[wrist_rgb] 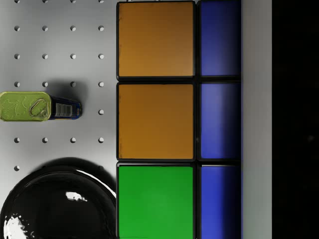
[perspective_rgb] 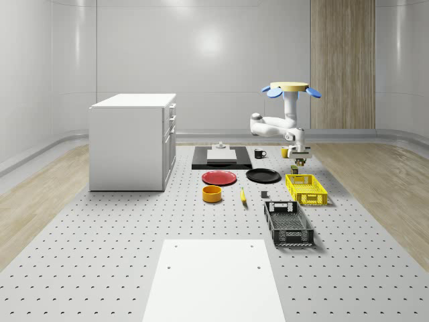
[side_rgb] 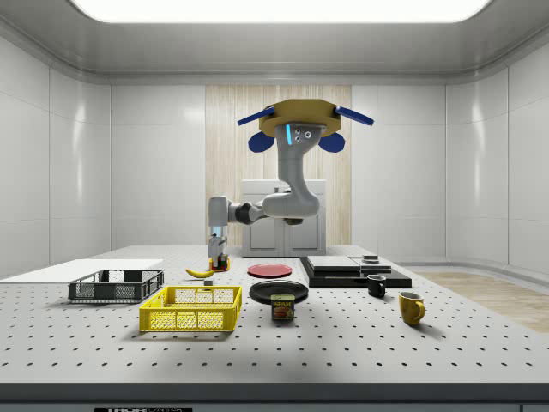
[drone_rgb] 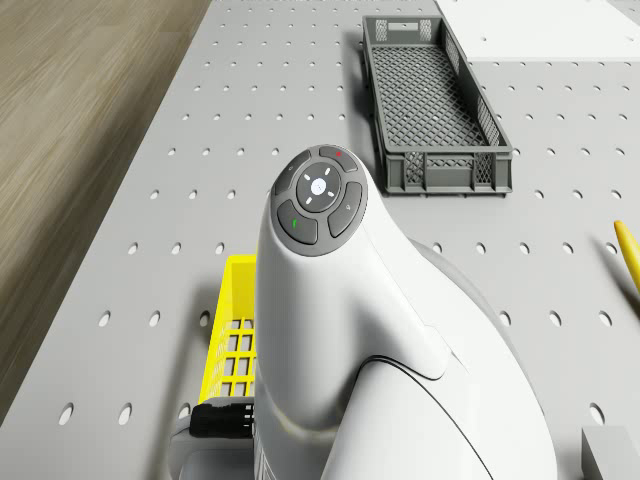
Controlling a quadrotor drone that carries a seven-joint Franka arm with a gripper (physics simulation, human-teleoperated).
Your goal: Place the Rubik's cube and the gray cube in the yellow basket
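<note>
My drone (perspective_rgb: 290,88) hovers over the far right part of the table (perspective_rgb: 134,221), arm reaching down. The gripper (perspective_rgb: 299,156) is shut on the Rubik's cube (perspective_rgb: 301,162), held in the air near the far end of the yellow basket (perspective_rgb: 306,189). From the side, the gripper (side_rgb: 219,256) holds the Rubik's cube (side_rgb: 221,263) higher than the yellow basket (side_rgb: 191,309). The wrist view has the Rubik's cube (wrist_rgb: 155,122) close up with orange, green and blue tiles. The gray cube (perspective_rgb: 264,194) lies on the table left of the basket, and the gray cube (drone_rgb: 612,455) is beside my arm.
A gray crate (perspective_rgb: 288,223) stands in front of the basket. Below the held cube lie a can (wrist_rgb: 37,106) and a black plate (wrist_rgb: 55,201). A red plate (perspective_rgb: 219,177), orange bowl (perspective_rgb: 212,194), banana (perspective_rgb: 242,195), two mugs and a white cabinet (perspective_rgb: 133,141) stand further left.
</note>
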